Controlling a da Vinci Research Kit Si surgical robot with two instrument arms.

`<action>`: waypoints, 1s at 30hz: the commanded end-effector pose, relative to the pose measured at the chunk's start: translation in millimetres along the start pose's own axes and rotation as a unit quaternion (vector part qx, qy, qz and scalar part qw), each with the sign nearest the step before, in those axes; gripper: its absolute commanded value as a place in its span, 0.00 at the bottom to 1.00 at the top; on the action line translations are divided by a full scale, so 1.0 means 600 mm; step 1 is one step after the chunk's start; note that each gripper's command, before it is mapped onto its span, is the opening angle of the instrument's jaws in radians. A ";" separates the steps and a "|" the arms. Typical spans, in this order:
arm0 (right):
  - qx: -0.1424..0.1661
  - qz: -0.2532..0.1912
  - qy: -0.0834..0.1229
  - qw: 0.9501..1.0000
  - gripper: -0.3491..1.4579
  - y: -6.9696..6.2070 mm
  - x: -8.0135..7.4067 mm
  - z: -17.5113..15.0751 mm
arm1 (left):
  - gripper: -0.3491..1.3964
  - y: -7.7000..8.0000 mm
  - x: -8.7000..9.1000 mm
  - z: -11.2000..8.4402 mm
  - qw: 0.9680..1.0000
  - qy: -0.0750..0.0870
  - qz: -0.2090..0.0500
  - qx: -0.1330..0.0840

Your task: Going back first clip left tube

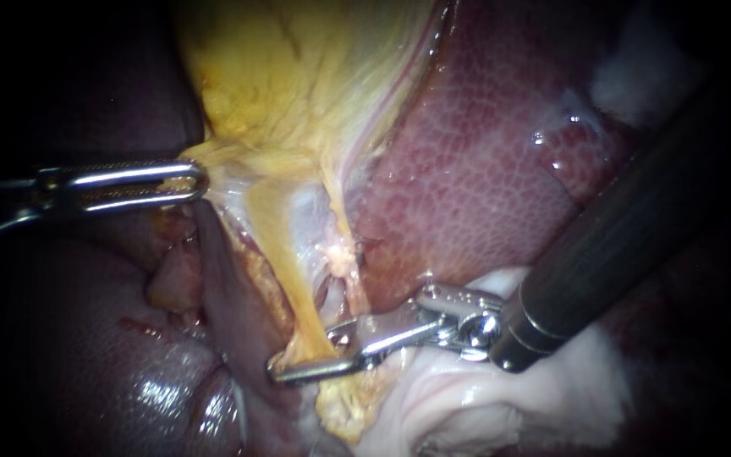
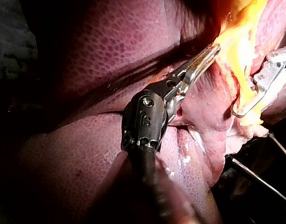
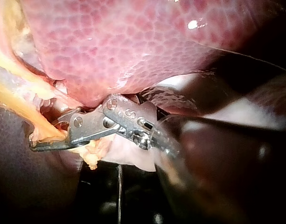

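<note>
Back-off step, I judge. Right instrument (image 1: 306,351) hand is open, straddling the left tube (image 1: 291,283); can't make out a clip. Left instrument (image 1: 189,182) hand is clamped on yellow tissue (image 1: 255,127). Next: retract right along its shaft without snagging the tube.

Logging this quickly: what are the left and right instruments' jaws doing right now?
Left instrument: shut on the yellow tissue.
Right instrument: open, with the yellow tube passing between its jaws, not gripped.
</note>
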 end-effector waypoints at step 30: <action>-0.103 -0.051 0.037 0.993 0.52 0.0020 0.0060 -0.0075 | 0.00 -0.0017 0.0002 0.0001 1.000 -0.001 0.000 -0.003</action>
